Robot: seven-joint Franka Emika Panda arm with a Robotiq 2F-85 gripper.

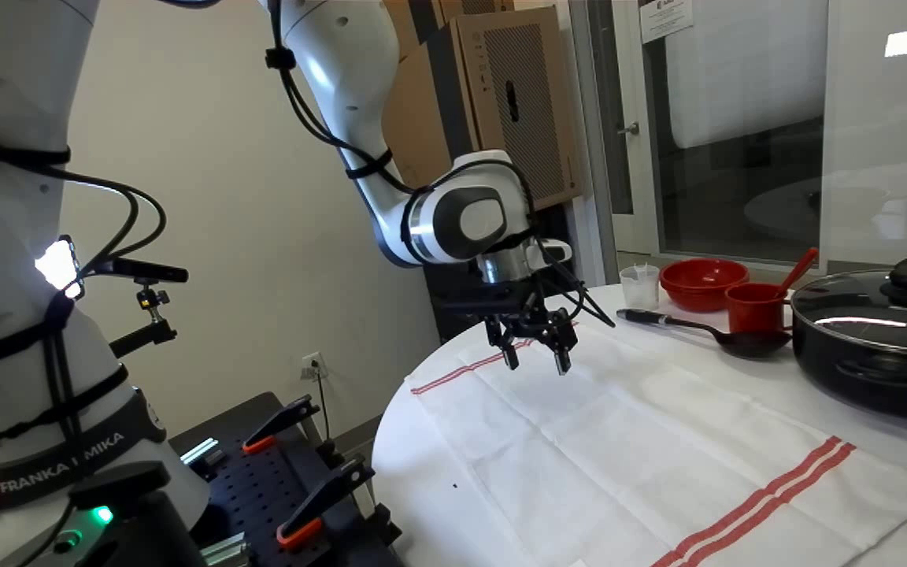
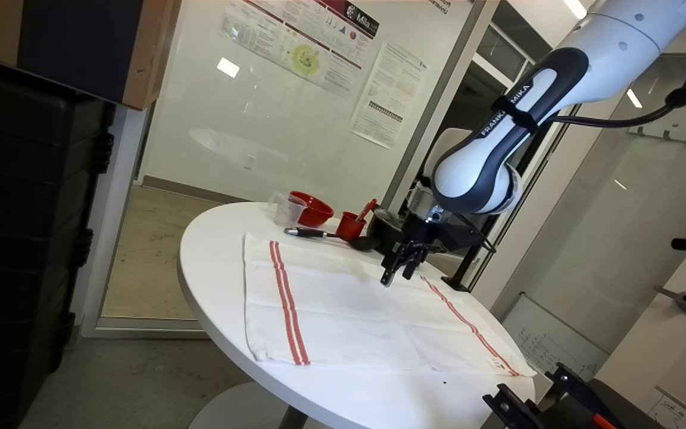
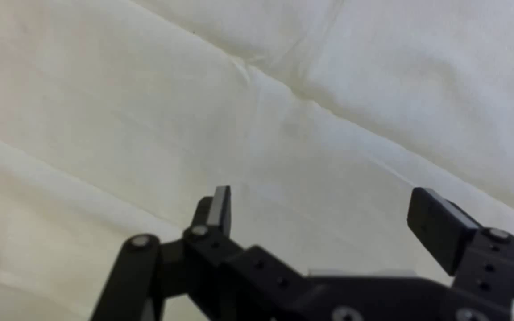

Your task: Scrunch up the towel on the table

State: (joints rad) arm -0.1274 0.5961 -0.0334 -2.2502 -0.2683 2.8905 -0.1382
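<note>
The white towel with red double stripes near its two ends lies spread nearly flat on the white round table (image 1: pixel 422 457). It shows in both exterior views (image 1: pixel 603 441) (image 2: pixel 349 310) and fills most of the wrist view (image 3: pixel 150 89), with fold creases across it. My gripper (image 1: pixel 537 362) points down above the towel, nearer the striped end on the robot's side. It also shows in an exterior view (image 2: pixel 398 277). In the wrist view the gripper (image 3: pixel 319 196) has its fingers wide apart with nothing between them. The fingertips look apart from the cloth.
Along one side of the towel stand a black lidded pot (image 1: pixel 871 362), a red cup with a red-handled utensil (image 1: pixel 754 309), red bowls (image 1: pixel 703 285) and a clear plastic cup (image 1: pixel 640 287). A black spoon (image 1: pixel 749 343) lies close to the towel's edge.
</note>
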